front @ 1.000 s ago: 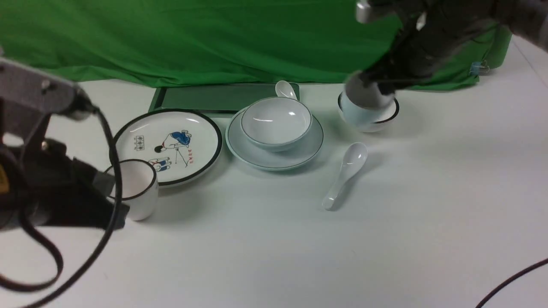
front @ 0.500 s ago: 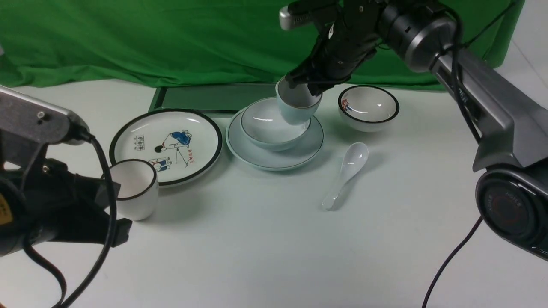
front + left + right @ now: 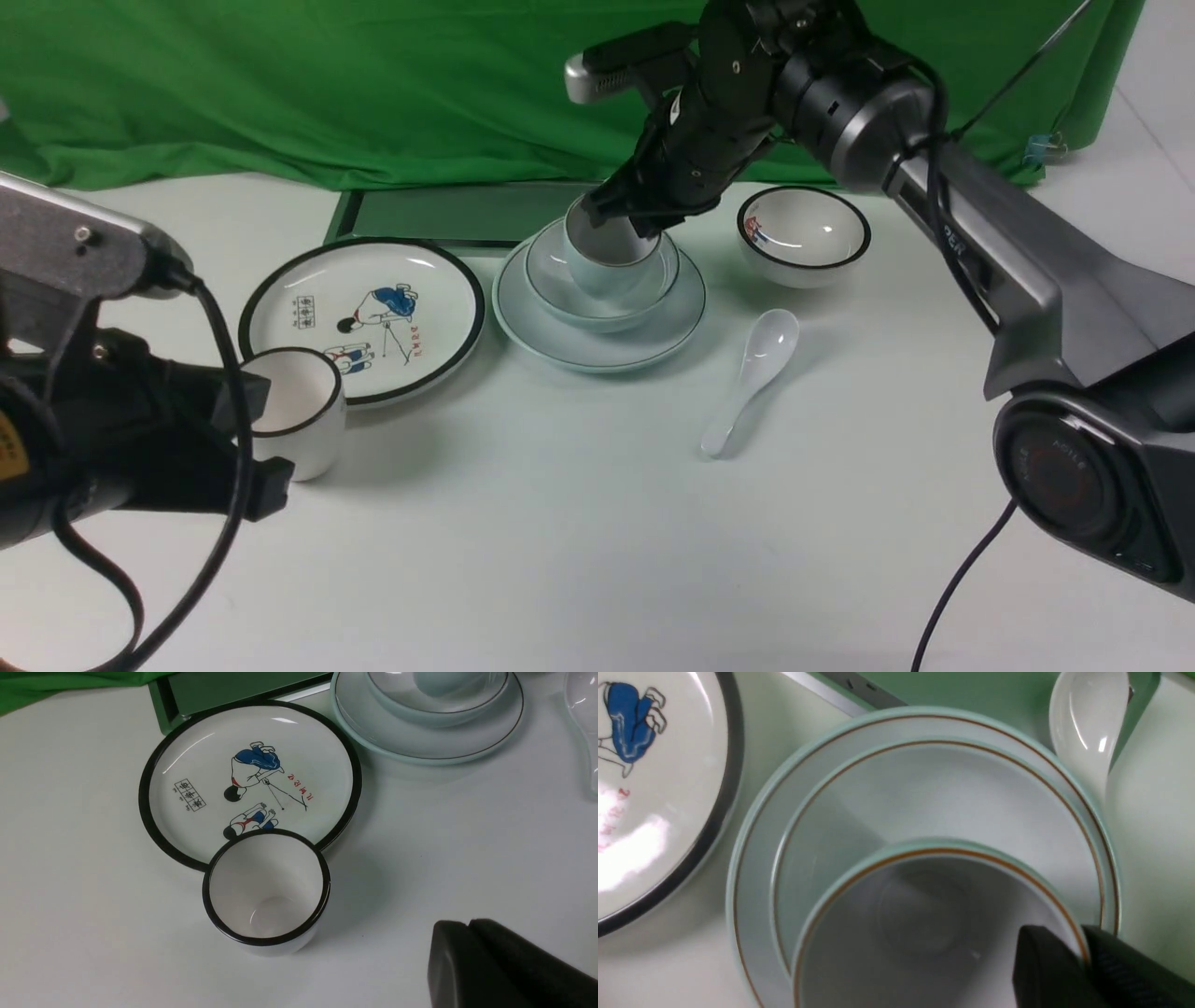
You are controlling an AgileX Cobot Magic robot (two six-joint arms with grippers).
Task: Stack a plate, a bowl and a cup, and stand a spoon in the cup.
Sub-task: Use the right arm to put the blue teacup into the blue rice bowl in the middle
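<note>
**Cup inside the bowl**

Your right gripper pinches the cup's rim. The cup stands upright inside the bowl, which sits on the plate. The spoon lies on the table beside them. Your left gripper is clenched on nothing.

AgileX Cobot Magic, seen close: the right arm has a brushed grey link with small lettering too fine to read, ending in a round black joint housing with a reddish ring. Its wrist section is black and carries a silver camera bar, and a thin black cable hangs below. The left arm has a silver-grey cover with one small screw, a black body and looping black cables. The left gripper and right gripper are matte black.
</note>
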